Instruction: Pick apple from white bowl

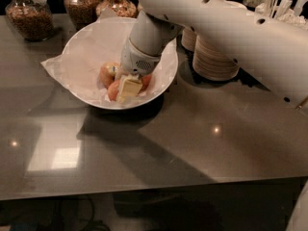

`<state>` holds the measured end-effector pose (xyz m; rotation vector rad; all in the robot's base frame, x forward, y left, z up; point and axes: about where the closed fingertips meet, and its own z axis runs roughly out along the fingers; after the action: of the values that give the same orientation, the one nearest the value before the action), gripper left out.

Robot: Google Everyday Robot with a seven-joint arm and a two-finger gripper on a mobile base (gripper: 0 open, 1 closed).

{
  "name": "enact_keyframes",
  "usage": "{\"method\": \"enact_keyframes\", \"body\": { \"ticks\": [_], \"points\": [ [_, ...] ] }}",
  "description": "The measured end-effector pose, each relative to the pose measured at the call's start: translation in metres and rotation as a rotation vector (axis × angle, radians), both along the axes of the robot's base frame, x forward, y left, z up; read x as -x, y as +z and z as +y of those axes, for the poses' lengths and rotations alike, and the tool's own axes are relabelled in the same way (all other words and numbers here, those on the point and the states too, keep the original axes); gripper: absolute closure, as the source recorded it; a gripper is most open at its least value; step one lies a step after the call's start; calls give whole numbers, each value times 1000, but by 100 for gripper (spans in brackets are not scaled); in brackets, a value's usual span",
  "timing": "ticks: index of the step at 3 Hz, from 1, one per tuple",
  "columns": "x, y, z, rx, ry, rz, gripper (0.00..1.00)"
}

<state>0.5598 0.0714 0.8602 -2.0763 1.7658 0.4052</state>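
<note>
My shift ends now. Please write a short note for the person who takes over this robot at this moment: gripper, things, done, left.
Gripper: low inside the white bowl, among the apples. Whether it grips one cannot be seen.
Things: the apples lie on the paper lining; the bowl stands on the grey table.
Done: the approach to the fruit.
Left: no apple is out of the bowl yet. Confirm the grasp, then lift one apple out.

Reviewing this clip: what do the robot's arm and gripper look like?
The arm is thick, smooth and off-white, built of rounded tubular segments with small dark round holes along its shell; no loose cables show. Its wrist narrows to a grey vented section. The gripper, down in the white bowl beside the apples, is pale cream.
</note>
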Motion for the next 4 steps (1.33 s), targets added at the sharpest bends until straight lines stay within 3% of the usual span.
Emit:
{"method": "enact_keyframes", "body": {
  "ticks": [1, 2, 4],
  "points": [
    [0, 0, 0, 0, 0, 0, 95],
    [5, 16, 2, -69, 24, -15, 100],
    [24, 85, -11, -401, 118, -70, 100]
  ]
}}
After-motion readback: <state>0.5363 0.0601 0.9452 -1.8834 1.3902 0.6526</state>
